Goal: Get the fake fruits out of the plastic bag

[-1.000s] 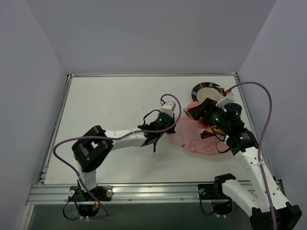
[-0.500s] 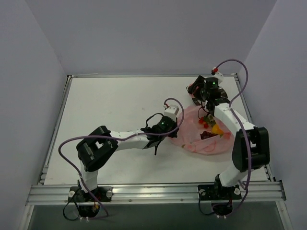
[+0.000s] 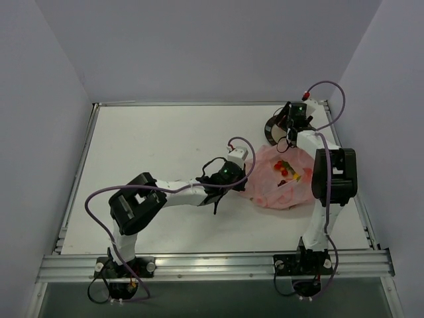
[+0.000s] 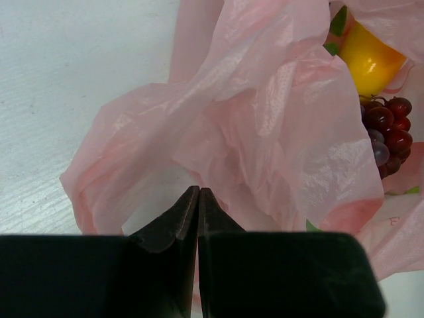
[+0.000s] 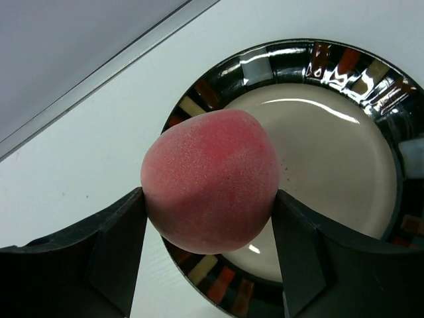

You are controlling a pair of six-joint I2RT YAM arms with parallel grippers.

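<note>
The pink plastic bag (image 3: 268,189) lies crumpled right of centre. My left gripper (image 3: 238,184) is at the bag's left edge. In the left wrist view its jaws (image 4: 199,192) are shut, with a fold of the bag (image 4: 265,132) pinched between them. A yellow-orange piece (image 4: 371,56) and a dark red grape cluster (image 4: 391,129) lie inside the open bag, and show from above as small fruits (image 3: 285,169). My right gripper (image 5: 209,195) is shut on the pink-red peach (image 5: 209,179). It holds the peach above the left rim of the plate (image 5: 344,63).
The dark-rimmed plate (image 3: 273,124) sits at the back right, just behind the bag. The right arm (image 3: 318,159) stretches across the bag's right side toward it. The table's back rail and right wall are close to the plate.
My right arm has swung from over the bag to the plate at the back, carrying the peach. The left gripper has stayed at the bag's edge.
</note>
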